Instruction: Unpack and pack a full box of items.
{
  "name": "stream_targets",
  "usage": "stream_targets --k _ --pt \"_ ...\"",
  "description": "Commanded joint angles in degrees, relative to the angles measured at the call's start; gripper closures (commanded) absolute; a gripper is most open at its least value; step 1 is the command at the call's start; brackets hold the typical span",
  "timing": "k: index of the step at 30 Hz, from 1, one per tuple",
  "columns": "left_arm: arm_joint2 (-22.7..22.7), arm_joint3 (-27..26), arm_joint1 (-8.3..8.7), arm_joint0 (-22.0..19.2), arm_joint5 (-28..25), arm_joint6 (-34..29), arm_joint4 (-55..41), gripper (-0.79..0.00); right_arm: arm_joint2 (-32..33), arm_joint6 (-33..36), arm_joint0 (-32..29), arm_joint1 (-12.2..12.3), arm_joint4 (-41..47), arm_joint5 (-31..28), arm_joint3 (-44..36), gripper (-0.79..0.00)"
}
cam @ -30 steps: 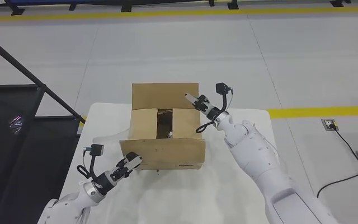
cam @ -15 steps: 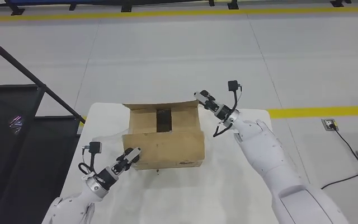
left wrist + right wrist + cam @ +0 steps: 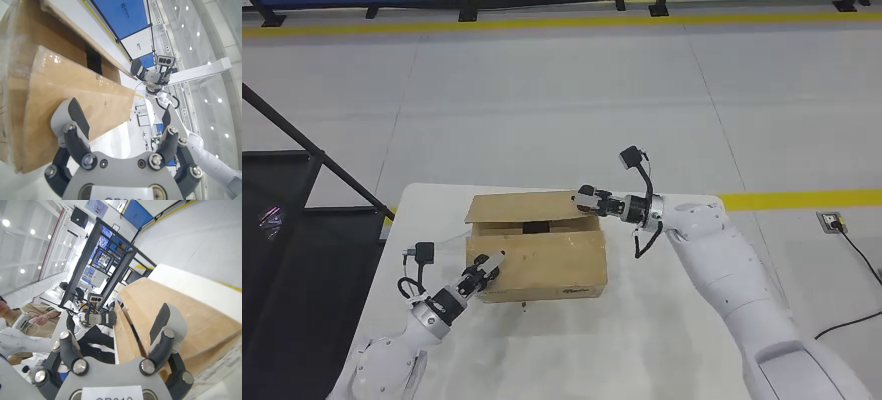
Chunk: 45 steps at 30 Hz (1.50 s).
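The likeliest trouble is a flap springing back up. Neither claw grips anything, so a finger sliding off the cardboard would probably let the lid pop open again. The two long flaps could also meet edge to edge and jam, or one could tuck beneath the other, if they are not brought down evenly. Sideways pressure without a counter-hold might push the box (image 3: pixel 537 262) across the white bench (image 3: pixel 662 330). The box sits mid-bench, nearly closed, with a dark slit showing between the far flap (image 3: pixel 522 207) and the near flap (image 3: pixel 542 252). The left claw (image 3: pixel 485 270) is at the box's front left corner, its arm coming in low from the near side of the bench. Its fingers are spread, with one pad lying flat against the near flap's outer face and the other free in the air. The right claw (image 3: pixel 585 196) reaches in horizontally from the right to the far flap's right corner, released too, one finger resting on the flap's upper surface.
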Motion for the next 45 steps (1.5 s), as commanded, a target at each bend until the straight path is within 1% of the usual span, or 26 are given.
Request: stream_targets --k 1,3,6,12,14,16,19,22,26,27,28,30,32,34,35,38,41,45 --pt "0.37 0.56 -0.04 -0.40 0.17 0.07 0.10 -0.785 0.16 4.55 0.49 0.50 1.48 4.55 0.46 -0.785" --pt "0.66 1.09 -0.08 -0.87 0.38 0.23 0.13 -0.785 -0.09 7.17 1.01 0.57 1.90 7.17 0.93 -0.785" --pt "0.92 1.63 -0.14 -1.42 0.63 0.53 -0.01 -0.785 -0.35 8.35 0.92 0.40 2.86 8.41 0.81 -0.785" --pt "1.96 3.26 -0.31 -3.26 1.24 1.02 0.29 -0.785 -0.86 7.53 0.21 0.09 3.59 12.35 1.82 -0.785" --pt "2.38 3.68 -0.39 -3.79 1.35 1.61 0.74 -0.785 -1.17 7.62 -0.16 -0.08 3.70 12.73 2.09 -0.785" --pt "2.22 3.72 -0.47 -3.99 1.14 3.58 1.16 -0.785 -1.36 8.11 -0.75 -0.24 4.30 12.62 2.40 -0.785" --pt "0.42 2.88 -0.51 -3.01 0.36 7.41 0.43 -0.785 -1.32 9.70 -1.47 -0.45 5.98 12.21 2.70 -0.785" --pt "-2.53 2.03 -0.40 -0.88 0.02 11.11 0.26 -0.785 -0.97 11.63 -2.05 -0.47 8.04 11.63 2.61 -0.785" --pt "-5.80 3.25 -0.32 1.60 0.99 14.69 -0.36 -0.785 -1.24 11.47 -2.19 -0.40 7.55 11.47 2.58 -0.785" --pt "-5.90 4.07 -0.38 1.93 1.47 14.28 -2.00 -0.785 -1.27 11.44 -2.19 -0.39 7.56 11.44 2.60 -0.785" --pt "-6.19 5.07 -0.48 1.94 1.92 13.28 -5.86 -0.785 -1.32 11.40 -2.19 -0.41 7.63 11.40 2.59 -0.785" --pt "-7.05 7.45 -0.46 1.55 2.54 14.18 -5.93 -0.785 -1.51 11.43 -2.14 -0.51 7.69 11.44 2.63 -0.785" --pt "-6.62 9.67 -0.81 0.85 3.55 14.82 -10.28 -0.785 -1.75 11.46 -1.99 -0.64 7.74 11.46 2.76 -0.785" --pt "-6.15 12.05 -1.02 -0.33 4.60 16.54 -10.56 -0.785 -1.99 11.43 -1.81 -0.79 7.78 11.43 2.93 -0.785" --pt "-5.55 13.27 -1.19 -1.03 5.16 16.10 -12.34 -0.785 -2.10 11.40 -1.69 -0.86 7.80 11.41 3.03 -0.785" --pt "-4.56 17.92 -1.50 -4.07 6.56 13.57 -16.46 -0.785 -2.46 11.38 -1.39 -1.08 7.80 11.38 3.24 -0.785" --pt "-3.75 22.97 -1.87 -7.53 6.91 12.39 -19.94 -0.785 -2.84 11.35 -1.17 -1.24 7.63 11.36 3.37 -0.785" --pt "-2.24 30.68 -2.52 -13.03 6.88 10.26 -25.00 -0.785 -3.09 11.15 -0.98 -1.34 7.63 11.15 3.49 -0.785"
